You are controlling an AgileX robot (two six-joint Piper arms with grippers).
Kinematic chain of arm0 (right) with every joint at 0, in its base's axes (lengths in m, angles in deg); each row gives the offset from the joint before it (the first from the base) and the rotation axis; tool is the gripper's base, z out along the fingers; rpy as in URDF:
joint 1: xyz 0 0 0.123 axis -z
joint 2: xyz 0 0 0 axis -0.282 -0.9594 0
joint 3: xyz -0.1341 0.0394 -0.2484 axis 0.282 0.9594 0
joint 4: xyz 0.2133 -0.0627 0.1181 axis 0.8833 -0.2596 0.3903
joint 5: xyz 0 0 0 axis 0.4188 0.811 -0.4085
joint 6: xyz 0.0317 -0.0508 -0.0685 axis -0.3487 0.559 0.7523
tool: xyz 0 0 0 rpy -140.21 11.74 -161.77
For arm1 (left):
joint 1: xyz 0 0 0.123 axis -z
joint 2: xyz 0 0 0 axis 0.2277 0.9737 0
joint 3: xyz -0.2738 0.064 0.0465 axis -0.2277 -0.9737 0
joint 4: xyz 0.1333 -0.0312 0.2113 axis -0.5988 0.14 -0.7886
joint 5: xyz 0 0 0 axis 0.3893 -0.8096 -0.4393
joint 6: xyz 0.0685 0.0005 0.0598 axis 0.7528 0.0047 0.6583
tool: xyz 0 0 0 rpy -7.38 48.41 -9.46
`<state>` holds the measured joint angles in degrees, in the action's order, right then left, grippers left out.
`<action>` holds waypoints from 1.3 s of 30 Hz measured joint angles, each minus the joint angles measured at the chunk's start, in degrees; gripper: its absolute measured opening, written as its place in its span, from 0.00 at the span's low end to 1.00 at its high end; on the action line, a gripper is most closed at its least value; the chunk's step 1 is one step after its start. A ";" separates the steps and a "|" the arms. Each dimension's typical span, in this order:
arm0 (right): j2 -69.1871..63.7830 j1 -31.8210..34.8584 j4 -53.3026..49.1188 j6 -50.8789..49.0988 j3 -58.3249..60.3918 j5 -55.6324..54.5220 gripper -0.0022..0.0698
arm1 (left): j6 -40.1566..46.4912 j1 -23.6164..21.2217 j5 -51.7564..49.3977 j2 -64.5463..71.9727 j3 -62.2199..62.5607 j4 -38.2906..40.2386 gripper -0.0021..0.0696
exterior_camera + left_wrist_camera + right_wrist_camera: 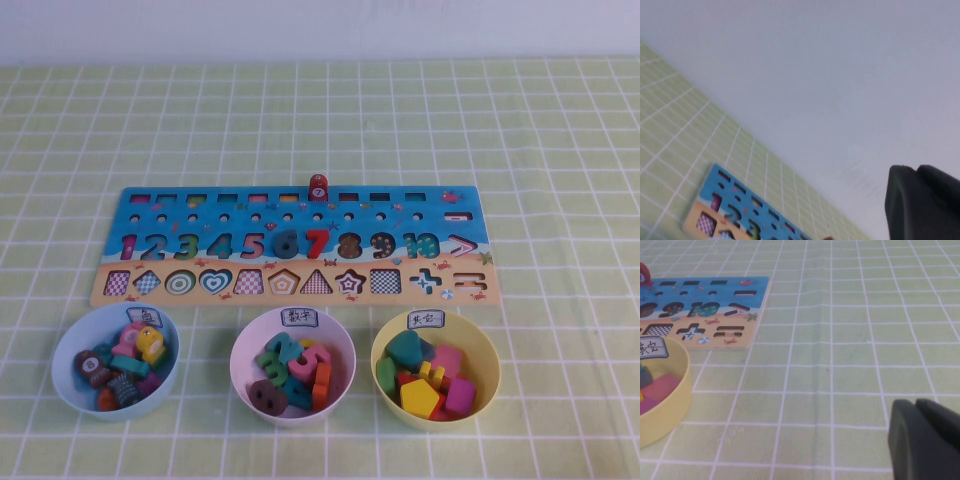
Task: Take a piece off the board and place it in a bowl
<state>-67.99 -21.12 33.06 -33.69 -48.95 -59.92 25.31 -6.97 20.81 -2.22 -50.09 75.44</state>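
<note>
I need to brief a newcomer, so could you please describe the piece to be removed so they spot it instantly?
Find the long blue number puzzle board above the three bowls. In its top row stands the red fish piece marked "7"; the digits are empty cut-outs.

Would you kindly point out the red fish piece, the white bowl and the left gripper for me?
red fish piece, high view, middle of the piece on the board.
white bowl (240,352), high view, bare left rim.
left gripper (918,172), left wrist view, tips of its shut dark fingers.
</note>
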 joint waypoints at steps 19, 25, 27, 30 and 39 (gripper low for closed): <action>0.00 0.00 0.00 0.00 0.00 0.10 0.01 | 23.67 0.00 -58.32 43.59 46.85 -13.95 0.02; 0.00 0.00 0.00 0.00 0.00 0.10 0.01 | 26.75 0.00 -68.29 62.52 64.45 -21.58 0.02; 0.00 0.00 0.00 0.00 0.00 0.10 0.01 | 26.88 0.00 -69.71 67.17 68.00 -23.77 0.02; 0.00 0.00 0.00 0.00 0.00 0.10 0.01 | 26.88 0.72 -71.45 73.42 73.71 -26.90 0.02; 0.00 0.00 0.00 0.00 0.00 0.10 0.01 | 26.63 11.44 -73.82 88.72 85.43 -32.84 0.02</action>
<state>-67.99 -21.12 33.06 -33.69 -48.95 -59.82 51.94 4.47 -53.01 86.50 35.34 42.60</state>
